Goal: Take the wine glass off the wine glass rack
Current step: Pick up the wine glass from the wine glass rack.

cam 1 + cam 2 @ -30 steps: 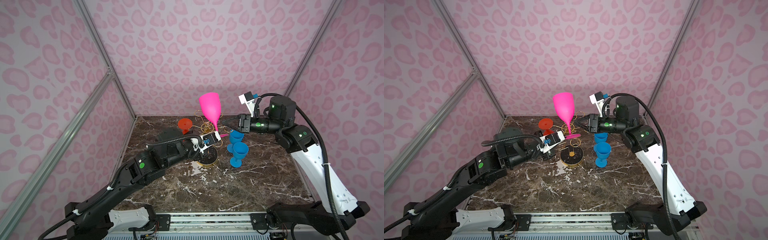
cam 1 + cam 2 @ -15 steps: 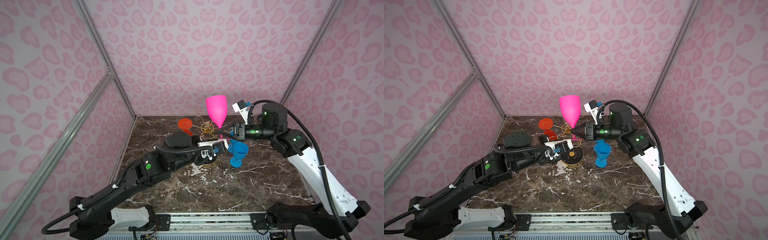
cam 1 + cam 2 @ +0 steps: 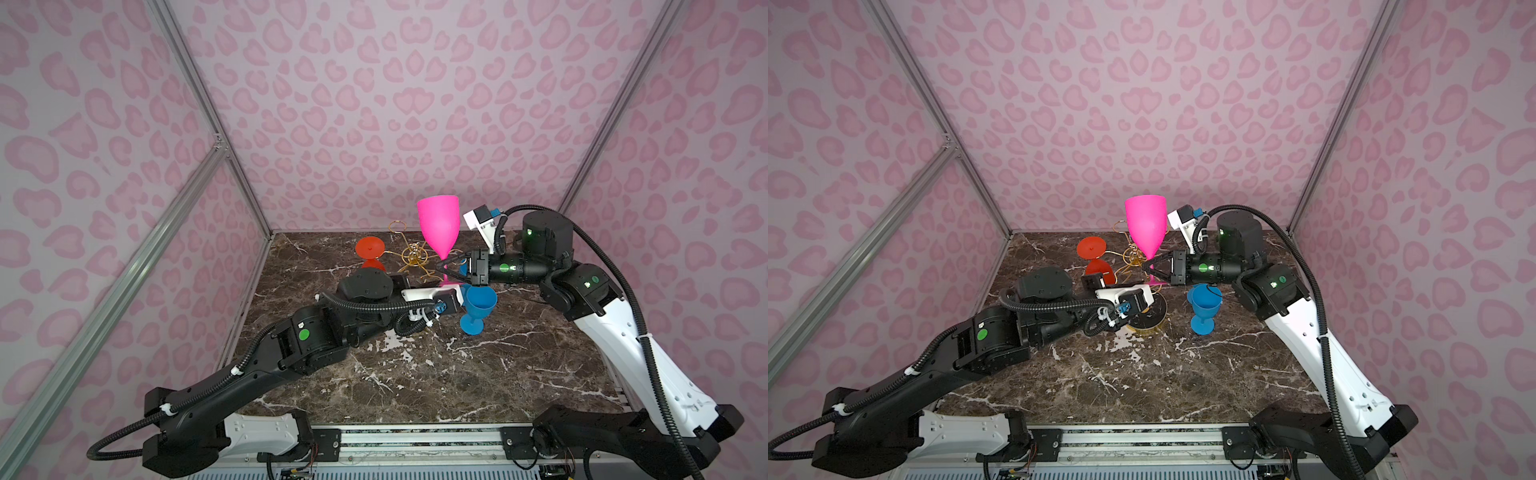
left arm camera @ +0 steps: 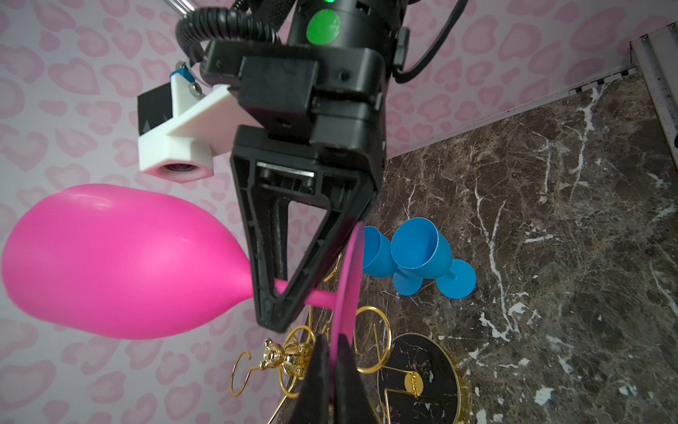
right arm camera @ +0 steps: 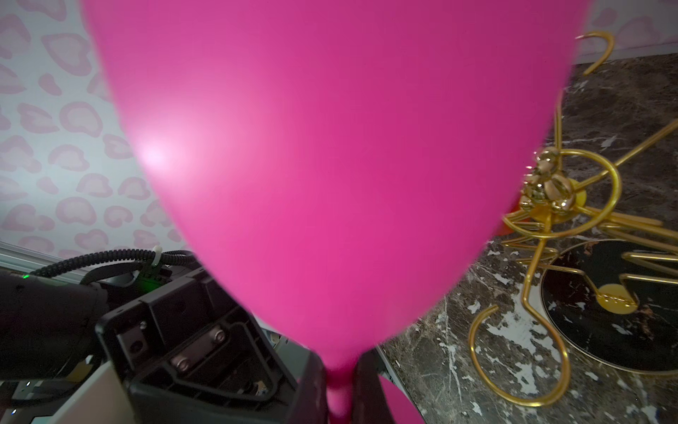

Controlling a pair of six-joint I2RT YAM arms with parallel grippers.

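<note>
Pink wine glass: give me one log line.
pink wine glass: upright, off rack | right gripper: on stem | left gripper: on foot

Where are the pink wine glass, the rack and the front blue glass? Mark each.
pink wine glass (image 3: 438,226), in a top view, middle of bowl.
wine glass rack (image 4: 429,358), left wrist view, black round base.
front blue glass (image 3: 481,305), in a top view, side of bowl.
</note>
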